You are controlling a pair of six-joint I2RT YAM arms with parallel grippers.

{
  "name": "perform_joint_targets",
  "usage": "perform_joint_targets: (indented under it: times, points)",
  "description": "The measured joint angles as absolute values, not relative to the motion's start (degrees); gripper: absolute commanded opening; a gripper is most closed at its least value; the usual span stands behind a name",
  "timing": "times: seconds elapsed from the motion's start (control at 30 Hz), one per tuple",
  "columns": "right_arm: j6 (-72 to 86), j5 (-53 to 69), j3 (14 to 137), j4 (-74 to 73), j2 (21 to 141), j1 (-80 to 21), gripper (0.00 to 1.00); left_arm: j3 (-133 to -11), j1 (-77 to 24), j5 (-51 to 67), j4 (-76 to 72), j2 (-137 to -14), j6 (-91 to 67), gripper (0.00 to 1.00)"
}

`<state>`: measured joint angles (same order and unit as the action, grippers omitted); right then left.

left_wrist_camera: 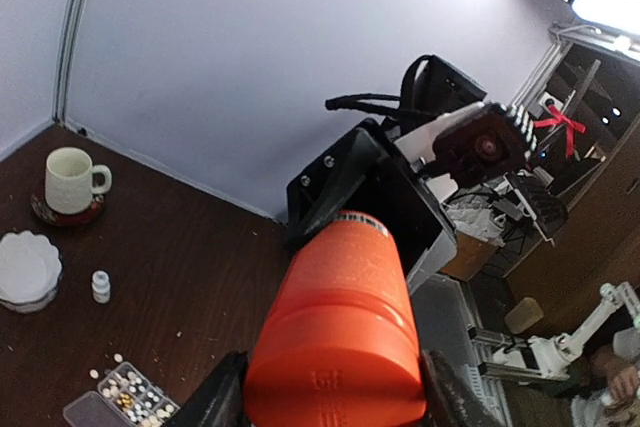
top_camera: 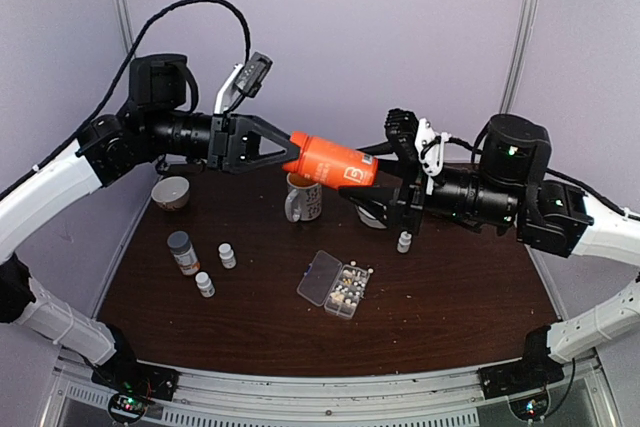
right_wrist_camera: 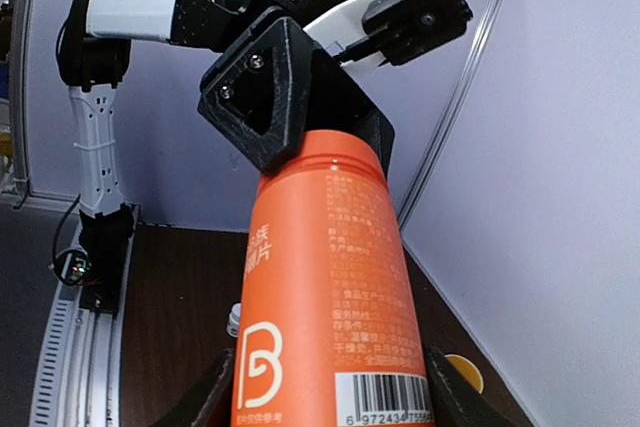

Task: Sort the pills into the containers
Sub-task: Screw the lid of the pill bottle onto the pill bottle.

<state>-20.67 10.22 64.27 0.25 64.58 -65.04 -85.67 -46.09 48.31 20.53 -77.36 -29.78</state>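
- Holding an orange bottle (top_camera: 330, 159) on its side in the air above the dark table (top_camera: 450, 287), I have one end in each gripper.
- My left gripper (top_camera: 291, 159) is clamped on the bottle's left end. The left wrist view shows a finger pressed to each side of it.
- My right gripper (top_camera: 368, 177) is closed around the other end, near the barcode, with its fingers (right_wrist_camera: 215, 397) tight against the label.
- The bottle hangs much higher than a pale mug (top_camera: 303, 197) that stands at the back middle of the table.
- The pills (top_camera: 345, 282), whitish and tan, lie mostly in the compartments (top_camera: 352, 292) of a clear organizer box (top_camera: 336, 311). The box sits near the table's middle, below and in front of the bottle, and neither gripper touches it.
- The box's transparent lid (top_camera: 319, 278) lies open and flat to the left of the compartments.
- A few more pills rest on the table just beside the box's far edge.
- On the left side of the table a grey-capped bottle (top_camera: 183, 252) stands with a bowl (top_camera: 172, 192) behind it.
- Three small white bottles (top_camera: 227, 255) stand on the table, two near the grey-capped bottle and one under my right arm.
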Motion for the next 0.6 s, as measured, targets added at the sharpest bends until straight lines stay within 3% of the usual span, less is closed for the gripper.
perform_joint_targets:
  times: [0.13, 0.4, 0.6]
  points:
    - [-7.57, 16.60, 66.98, -1.76, 65.87, -63.57, 0.00, -84.18, -46.35, 48.47, 18.06, -75.55, -17.21, 0.00]
    - [18.92, 29.39, 67.99, 0.01, 66.28, -59.77, 0.00, -89.62, -46.22, 54.28, 22.68, -78.19, 15.29, 0.00]
    - [30.41, 34.94, 67.59, 1.58, 68.53, -58.72, 0.00, -91.07, -45.76, 54.15, 32.49, -77.82, 44.86, 0.00]
